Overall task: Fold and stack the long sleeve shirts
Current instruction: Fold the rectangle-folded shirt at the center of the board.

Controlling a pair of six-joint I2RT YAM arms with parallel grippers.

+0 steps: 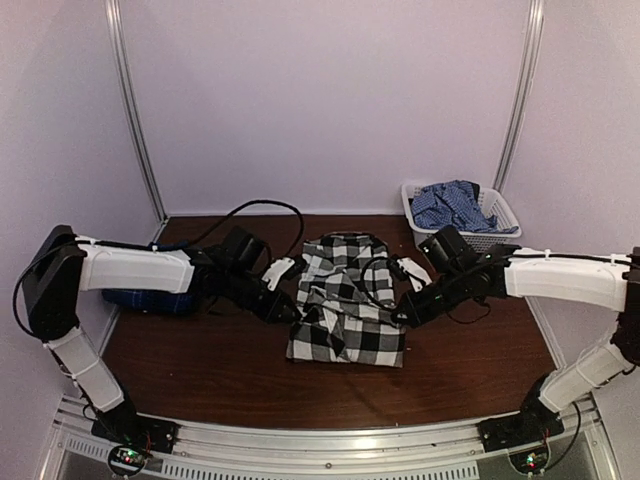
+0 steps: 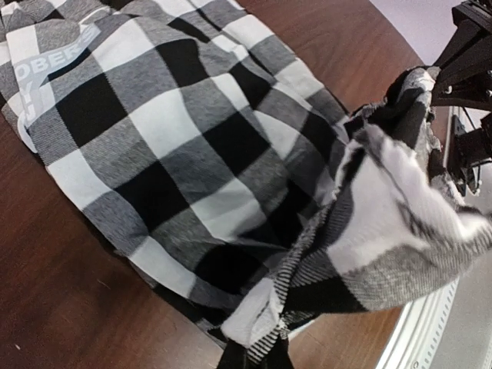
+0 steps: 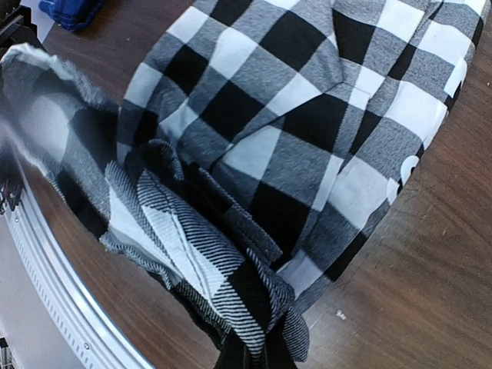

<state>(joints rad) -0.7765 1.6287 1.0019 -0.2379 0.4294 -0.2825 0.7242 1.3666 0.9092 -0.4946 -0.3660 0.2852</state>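
One long sleeve shirt, with large black-and-white checks (image 1: 345, 340), lies part-folded in the middle of the brown table. Its white lettering shows in the left wrist view (image 2: 58, 65). My left gripper (image 1: 290, 312) is shut on a bunched edge of this shirt at its left side, the cloth pinched between the fingers (image 2: 257, 355). At the shirt's right side my right gripper (image 1: 403, 318) is shut on another bunched edge (image 3: 257, 357). A raised fold of the cloth (image 2: 400, 207) hangs between the two grippers. A dark blue bundle (image 1: 150, 298), mostly hidden under my left arm, lies at the table's left.
A white basket (image 1: 415, 205) holding blue checked cloth (image 1: 450, 205) stands at the back right. Black cables loop from my two arms, beside and over the shirt. The metal rail (image 1: 330, 440) borders the near edge, and pale walls close in the sides and back.
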